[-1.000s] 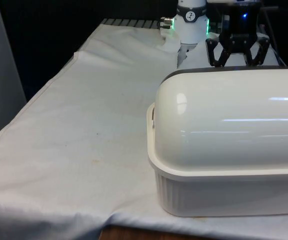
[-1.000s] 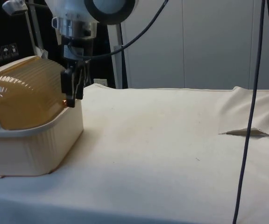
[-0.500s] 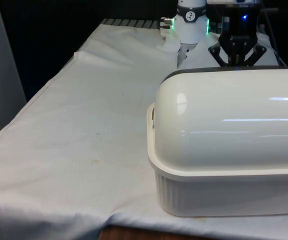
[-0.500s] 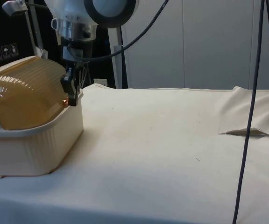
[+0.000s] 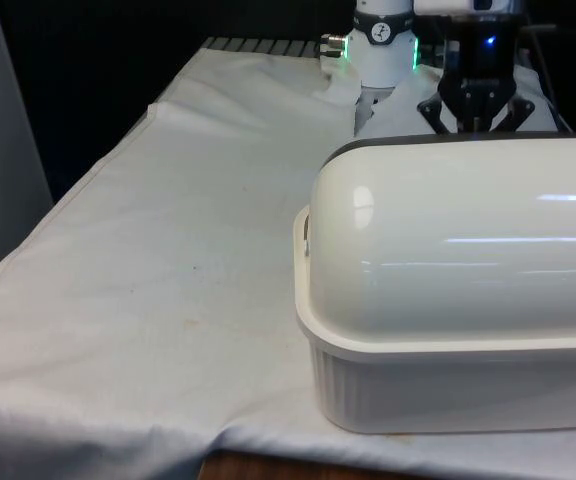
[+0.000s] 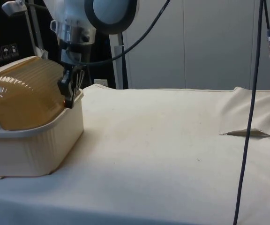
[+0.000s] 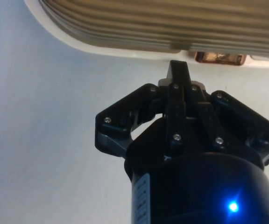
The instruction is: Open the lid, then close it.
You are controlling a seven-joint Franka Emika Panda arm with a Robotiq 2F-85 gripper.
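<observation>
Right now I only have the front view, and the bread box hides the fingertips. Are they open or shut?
Observer: Shut. In the wrist view the gripper has its two fingers pressed together with nothing between them.
Operator: Where is the tip against the box?
Observer: In the side view it sits at the lower front edge of the ribbed amber lid, just above the rim of the cream base.
Operator: Is the lid up at all?
Observer: No. From the side it comes right down to the base's rim, closed. A small brownish tab at that edge lies beside the fingertips, not between them.
</observation>
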